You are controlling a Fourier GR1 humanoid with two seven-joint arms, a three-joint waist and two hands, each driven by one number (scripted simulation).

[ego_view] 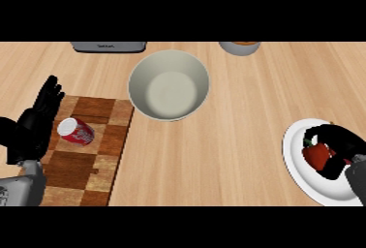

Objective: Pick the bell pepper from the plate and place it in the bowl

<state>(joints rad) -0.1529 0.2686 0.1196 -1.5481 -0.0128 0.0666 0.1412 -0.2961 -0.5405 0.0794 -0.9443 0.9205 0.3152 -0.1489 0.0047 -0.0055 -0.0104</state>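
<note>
Head view: bowl (169,85) sits upright on the wooden surface (236,135), interior bare, used as landmark. Plate (314,184) lies well to the bowl's lower right, at the frame's right edge. Pepper (316,155), red with a green stem, is on the plate. Right hand (342,145) over the plate, fingers curled round the pepper, holding it. Left hand (39,121) to the bowl's left, fingers straight and pointing up, open wide, holding nothing, at the left edge over the board (89,150). Can (76,131), red and white, lies on the board, lower left of the bowl, just beside the left hand. Grey appliance (109,46) upper left of the bowl; cup (239,47) upper right, both cut by the top edge.
</note>
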